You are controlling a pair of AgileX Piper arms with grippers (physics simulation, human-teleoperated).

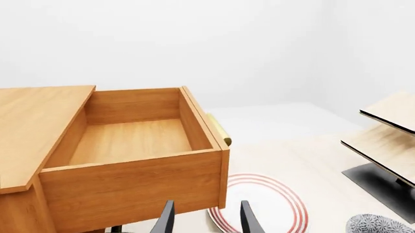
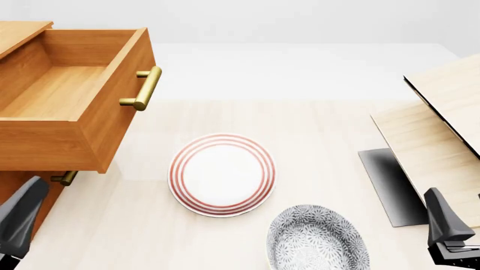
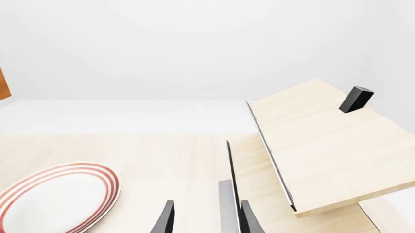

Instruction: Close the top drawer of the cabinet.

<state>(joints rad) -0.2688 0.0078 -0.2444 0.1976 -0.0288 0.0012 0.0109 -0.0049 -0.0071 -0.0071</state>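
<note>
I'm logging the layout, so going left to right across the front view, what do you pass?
Drawer → brass handle → red-ringed plate → grey patterned bowl → pale wood rack.

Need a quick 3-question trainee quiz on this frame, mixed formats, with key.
1. True or false: the top drawer of the cabinet is pulled out and holds nothing.
2. Multiple choice: which lies closest to the drawer's brass handle in the front view? A) red-ringed plate B) grey patterned bowl C) pale wood rack
3. Fill in: the left hand has its fingers ____ and grips nothing.

Key: 1 true; 2 A; 3 apart (open).
</note>
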